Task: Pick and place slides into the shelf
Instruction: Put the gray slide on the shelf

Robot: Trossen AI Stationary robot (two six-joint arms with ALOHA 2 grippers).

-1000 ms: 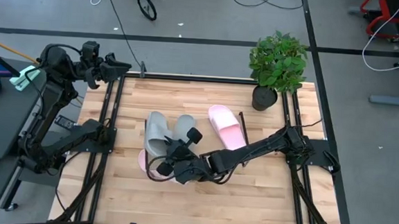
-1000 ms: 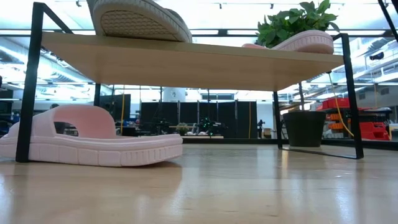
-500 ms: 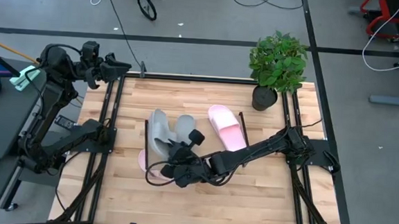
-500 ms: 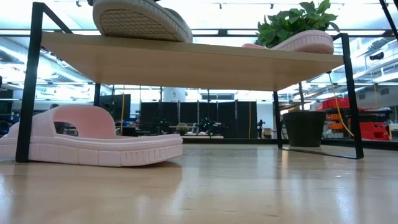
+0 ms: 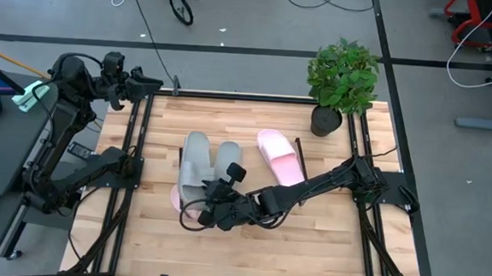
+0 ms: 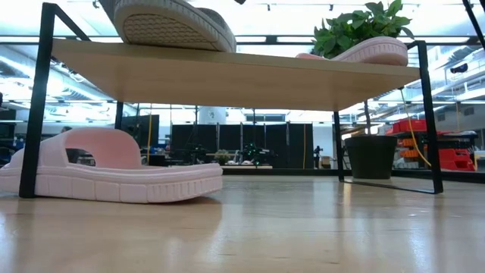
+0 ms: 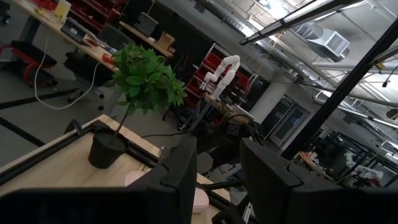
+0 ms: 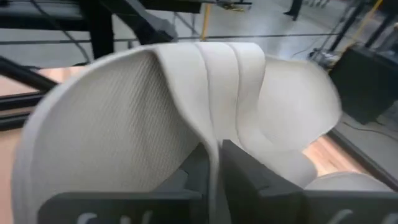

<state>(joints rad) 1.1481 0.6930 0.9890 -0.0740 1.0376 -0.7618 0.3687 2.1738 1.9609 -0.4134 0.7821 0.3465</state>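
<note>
**Grey slide being set on shelf**

Right tool (image 8: 214,165) pinched shut on the strap (image 8: 208,93) of the grey slide (image 5: 195,156), low over the shelf (image 6: 227,76) near its left end. Judged as placing step: slide looked down on the board, so next called for opening and backing straight out without dragging it. Looked soft, wide-strapped, ribbed underneath. Lay beside its twin (image 5: 226,158); one pink slide (image 5: 279,155) on the shelf, another (image 6: 114,171) on the table below. Left tool (image 7: 217,180) hung open, empty, at the far left corner.
</note>
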